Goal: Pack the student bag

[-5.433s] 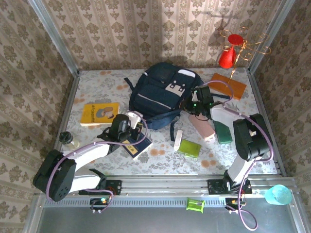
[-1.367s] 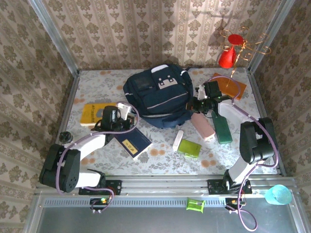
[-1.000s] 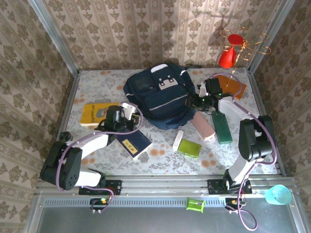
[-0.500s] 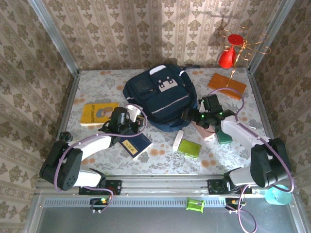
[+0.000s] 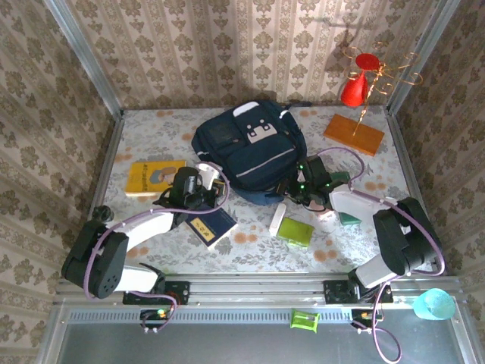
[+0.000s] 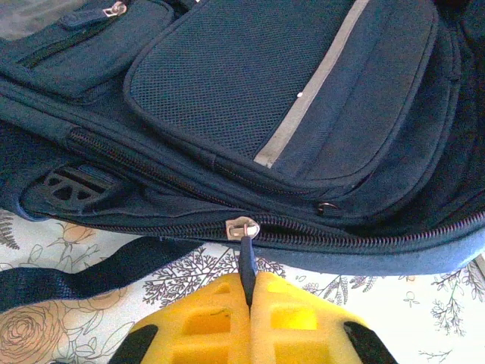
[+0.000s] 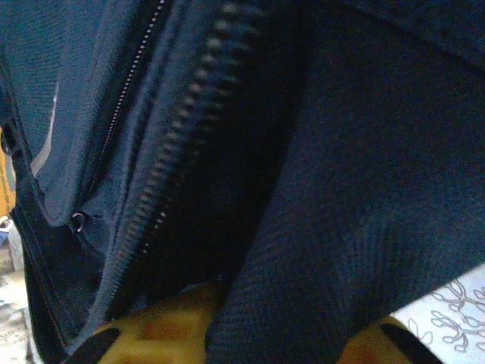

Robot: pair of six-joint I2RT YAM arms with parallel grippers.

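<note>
The student bag (image 5: 248,150) lies front up in the upper middle of the desk (image 5: 155,136), seen from above. At the bag's lower left edge, the left hand (image 6: 248,287) is clamped tight on a zipper pull (image 6: 246,262) hanging from the bag's side, with the bag just beyond its fingertips. At the lower right edge, the right hand (image 5: 290,189) presses into the bag, pinching a fold of dark fabric between its yellow fingers (image 7: 155,334).
</note>
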